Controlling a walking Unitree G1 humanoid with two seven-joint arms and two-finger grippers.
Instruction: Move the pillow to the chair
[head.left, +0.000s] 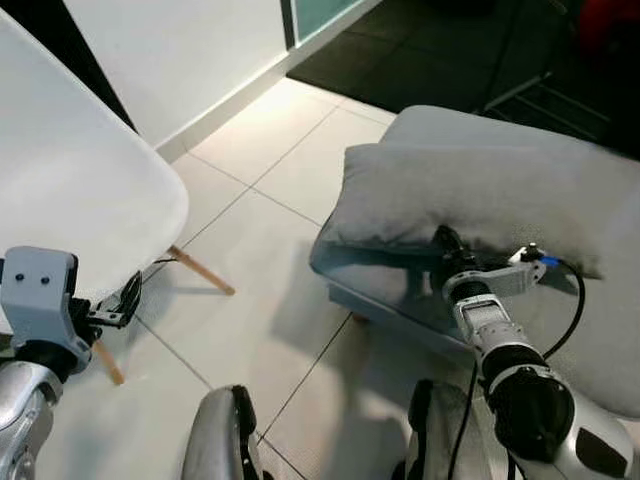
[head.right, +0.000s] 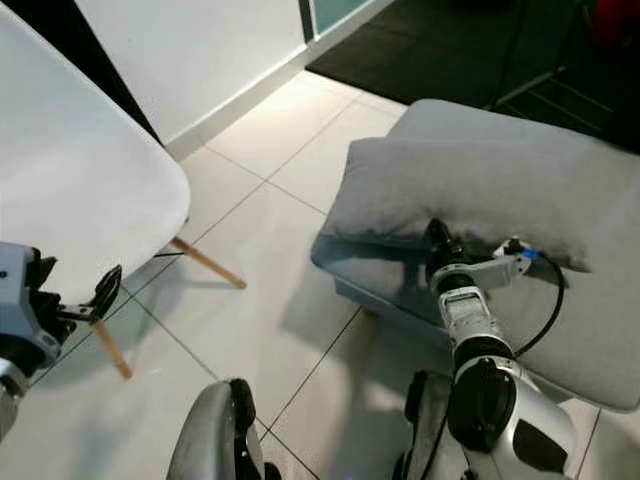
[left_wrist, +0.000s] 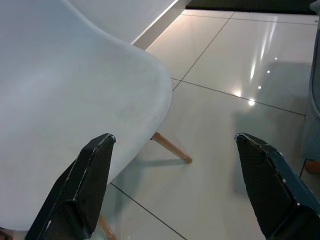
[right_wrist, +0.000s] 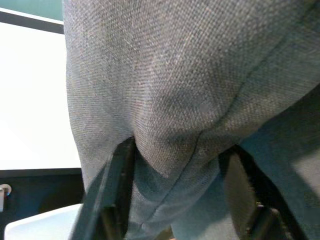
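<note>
A grey pillow lies on a grey cushioned seat at the right. My right gripper is pushed in at the pillow's front edge, where the fabric dents. In the right wrist view the pillow bulges between the two black fingers, which are shut on its edge. The white chair stands at the left on wooden legs. My left gripper hovers beside the chair's seat rim, open and holding nothing. The left wrist view shows the chair shell close by.
Pale floor tiles lie between the chair and the grey seat. A white wall with a skirting board runs behind the chair. A dark floor area lies beyond the seat. My own legs show at the bottom.
</note>
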